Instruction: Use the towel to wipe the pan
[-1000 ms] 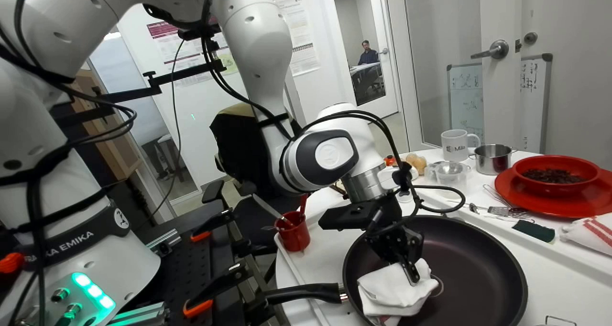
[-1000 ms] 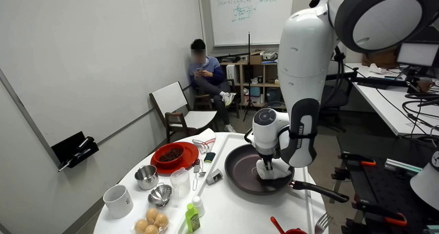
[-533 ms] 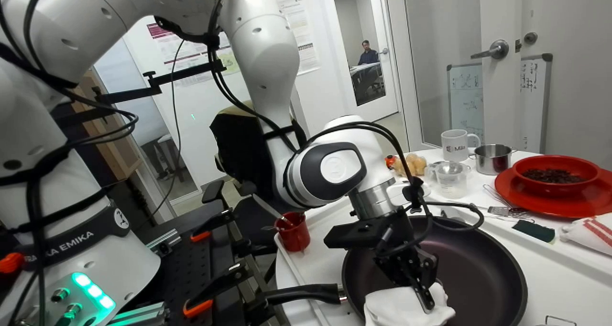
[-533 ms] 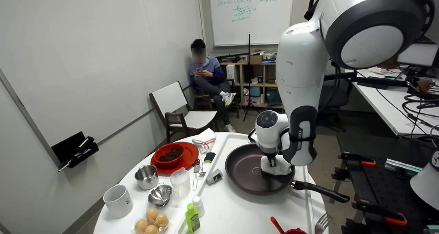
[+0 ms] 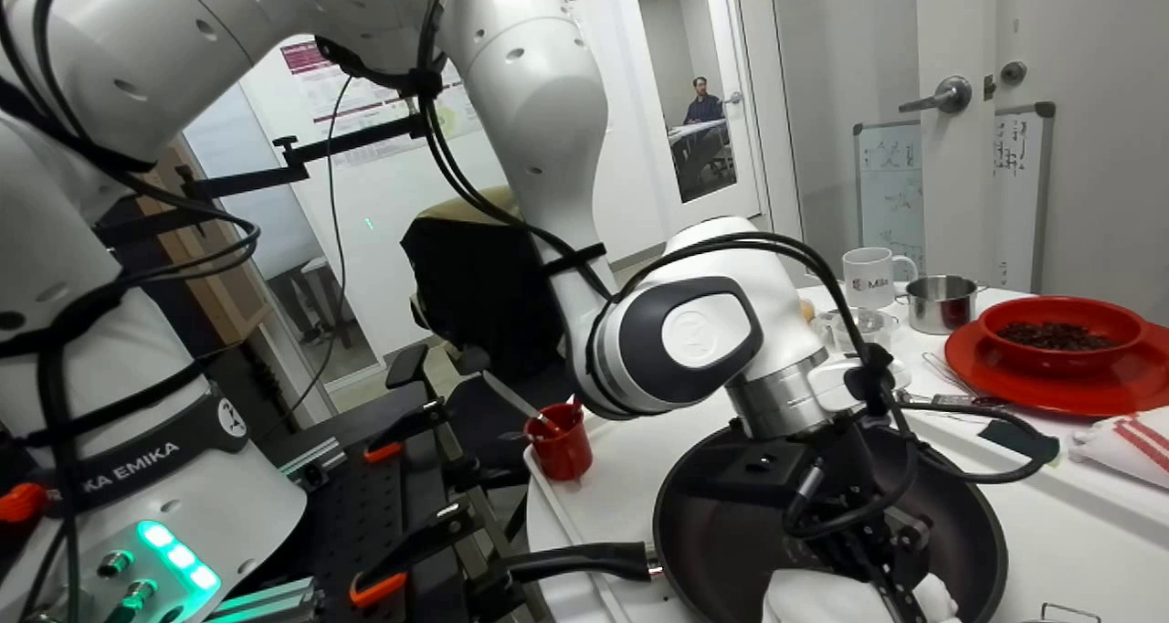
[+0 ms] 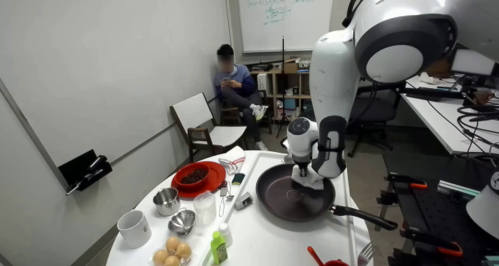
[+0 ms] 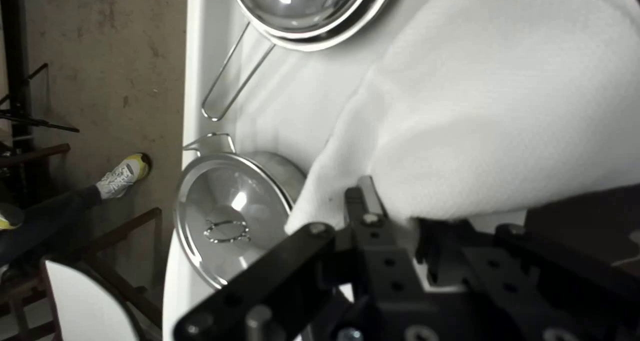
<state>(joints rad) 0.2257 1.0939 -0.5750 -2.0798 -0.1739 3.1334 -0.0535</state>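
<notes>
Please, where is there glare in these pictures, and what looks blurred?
Wrist view: glare spots on the round steel pot lid, soft lower edge on the white cloth towel; in an exterior view, the green-glowing light strip burns nearly white; in an exterior view, the seated person in a blue sweater has a blurred face.

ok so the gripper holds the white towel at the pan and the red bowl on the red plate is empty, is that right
No, the red bowl is not empty: it holds small dark pieces, as both exterior views show. The rest stands: it is on the red plate, and the gripper holds the white towel at the pan.
</notes>
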